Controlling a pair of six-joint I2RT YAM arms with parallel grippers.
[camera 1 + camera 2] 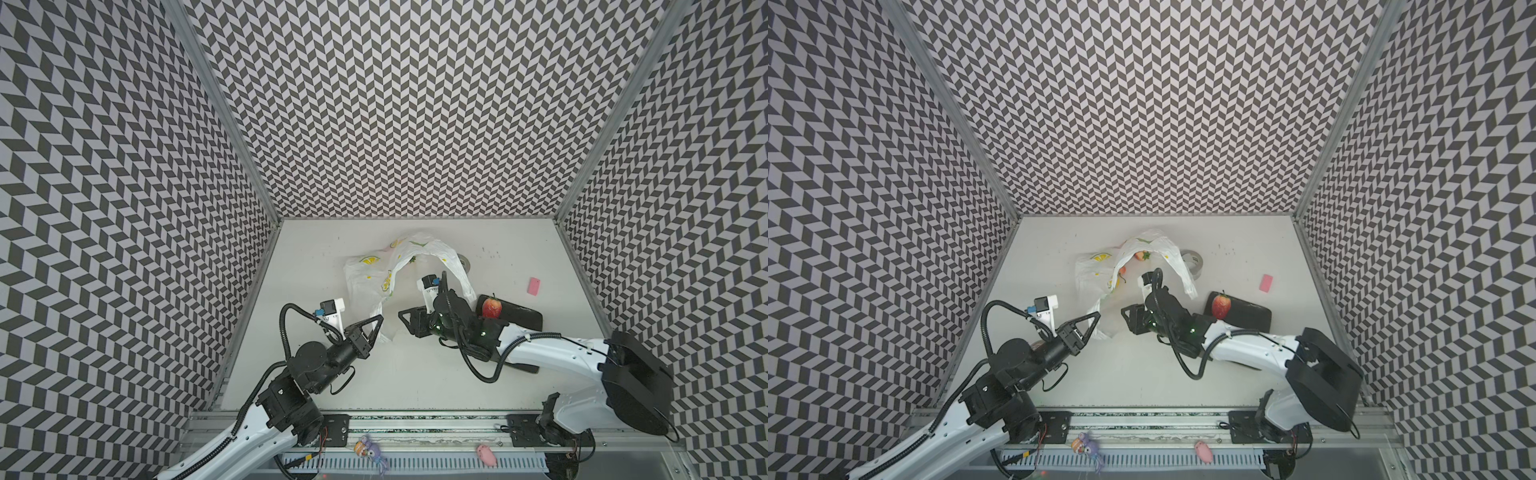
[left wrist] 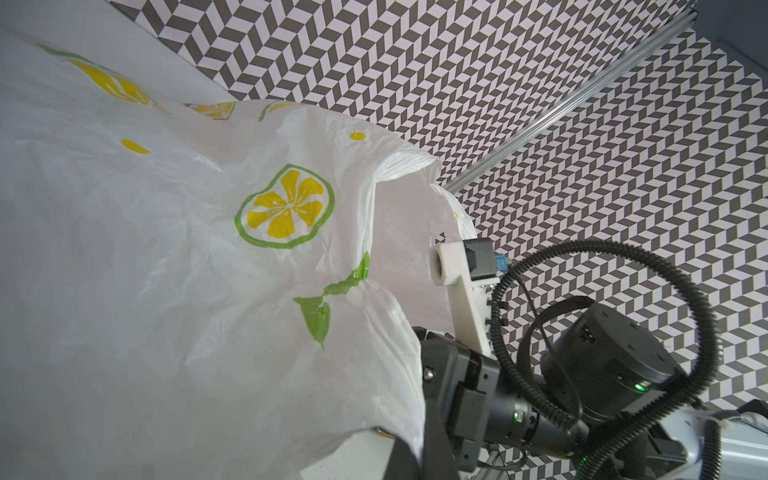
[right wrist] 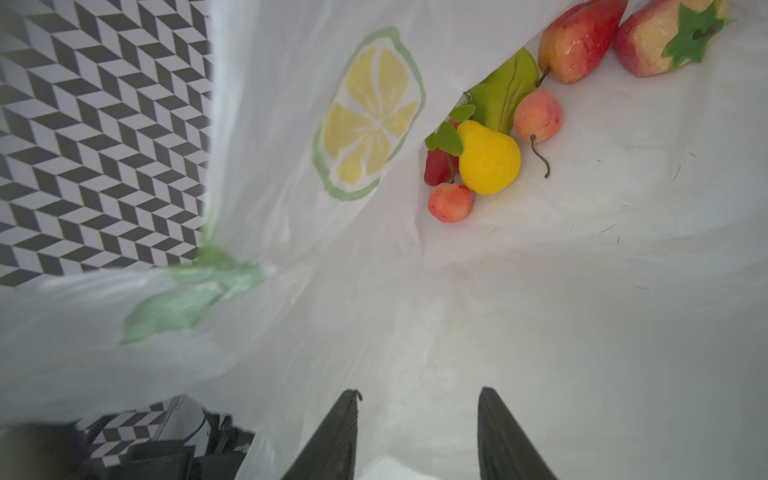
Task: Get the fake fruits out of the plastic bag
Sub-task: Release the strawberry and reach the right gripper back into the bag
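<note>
Plastic bag (image 1: 399, 266) lies crumpled mid-table (image 1: 415, 374), toward the back. Its mouth faces the arms and the top layer is raised like an arch.

Left gripper (image 1: 379, 318) is at the bag's near-left edge, jaws fully closed and pinching the film. In left wrist view the bag drapes up and away from it and fills most of the frame.

Right gripper (image 3: 417, 395) pokes into the bag mouth. Jaws are part-open w/ a clear gap, nothing btwn them, nothing held. In both top views it sits under the arch, right of the left gripper and apart from it.

Fake fruits (image 3: 498, 108) sit clustered deeper in the bag, ahead of the right gripper and off to one side, well apart from its tips:
- yellow pear (image 3: 488, 160)
- green ribbed fruit (image 3: 509, 89) just behind the pear
- small peach-red fruit (image 3: 538, 116) touching both
- smaller round one (image 3: 450, 203) nearest the tips
- red-yellow pear shape (image 3: 577, 41)
- strawberry (image 3: 656, 41) w/ green leaf cap, at the frame edge

Part of the cluster is hidden by the raised lemon-print layer. In a top view a strawberry shows inside the mouth (image 1: 1140, 254).

One red fruit (image 1: 491, 308) is already out. It rests on a black tray (image 1: 519, 318), right of the bag and just beside the right arm.

Tape roll (image 1: 1194, 264) sits behind the bag's right side, partly covered by it. Pink block (image 1: 534, 286) is far right. Toy figures (image 1: 370, 451) sit on the front rail.
</note>
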